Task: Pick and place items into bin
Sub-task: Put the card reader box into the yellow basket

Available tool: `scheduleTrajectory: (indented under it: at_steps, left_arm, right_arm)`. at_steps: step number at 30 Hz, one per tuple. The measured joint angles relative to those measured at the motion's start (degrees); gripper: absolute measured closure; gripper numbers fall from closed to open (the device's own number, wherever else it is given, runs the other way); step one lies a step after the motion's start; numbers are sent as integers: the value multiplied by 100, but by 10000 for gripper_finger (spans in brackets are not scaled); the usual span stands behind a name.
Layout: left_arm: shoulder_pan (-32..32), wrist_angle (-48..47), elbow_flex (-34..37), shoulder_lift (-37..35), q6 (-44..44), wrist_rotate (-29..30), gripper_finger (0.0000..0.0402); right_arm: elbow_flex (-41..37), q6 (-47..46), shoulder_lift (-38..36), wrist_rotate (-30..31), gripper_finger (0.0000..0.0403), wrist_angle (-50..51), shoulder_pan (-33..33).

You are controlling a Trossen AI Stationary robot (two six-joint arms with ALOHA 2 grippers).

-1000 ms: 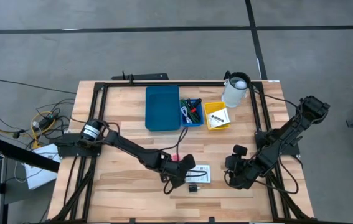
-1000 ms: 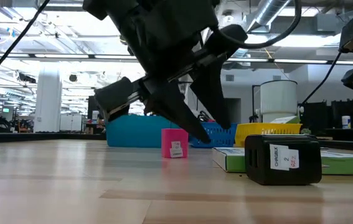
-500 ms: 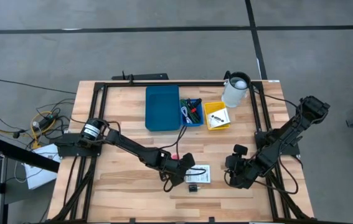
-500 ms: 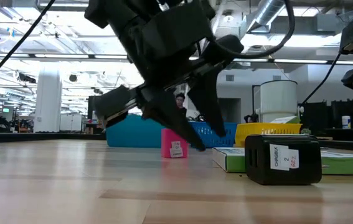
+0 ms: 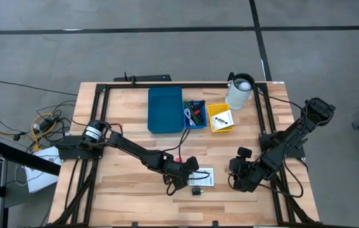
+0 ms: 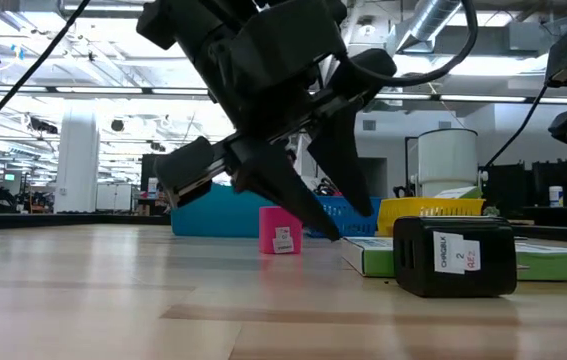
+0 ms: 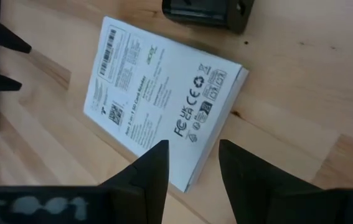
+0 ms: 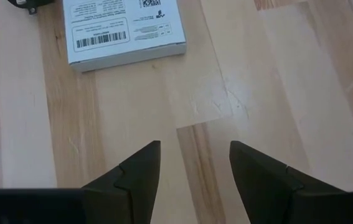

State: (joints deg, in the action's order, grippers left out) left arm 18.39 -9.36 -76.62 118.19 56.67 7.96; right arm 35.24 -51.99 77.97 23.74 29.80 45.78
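Observation:
A white printed card box [image 7: 160, 87] lies flat on the wooden table, with a small black block [image 5: 196, 190] just near of it and a pink-red piece [image 6: 281, 230] standing beyond it. My left gripper [image 7: 192, 149] is open and slants down over the box's left end; one finger is over the box's top and the other is off its edge. My right gripper [image 8: 192, 152] is open above bare wood, to the right of the box [image 8: 123, 28]. The blue bin [image 5: 165, 109] stands at the far middle. My left gripper's fingertips [image 6: 335, 235] stand low at the corner of the white box [image 7: 192, 180], slanting down from the table's left. I cannot tell whether they touch it. The box lies flat on the table.
Beside the bin, a small blue tray [image 5: 195, 114] holds pens and sticks, and a yellow tray [image 5: 220, 118] holds a card. The white jug [image 5: 239, 92] stands at the far right. A dark frame rail [image 5: 100, 126] runs round the table.

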Motion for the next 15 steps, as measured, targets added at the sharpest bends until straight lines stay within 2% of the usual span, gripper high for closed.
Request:
scheduleTrajectory:
  at_steps: [7,15]
  left_arm:
    - [2,-1,0,2,-12,-16,271]
    - [46,262,-84,410,6,96,272]
  right_arm:
    - [0,2,0,-69,216,0,-2]
    - [0,0,0,-129,214,-68,-17]
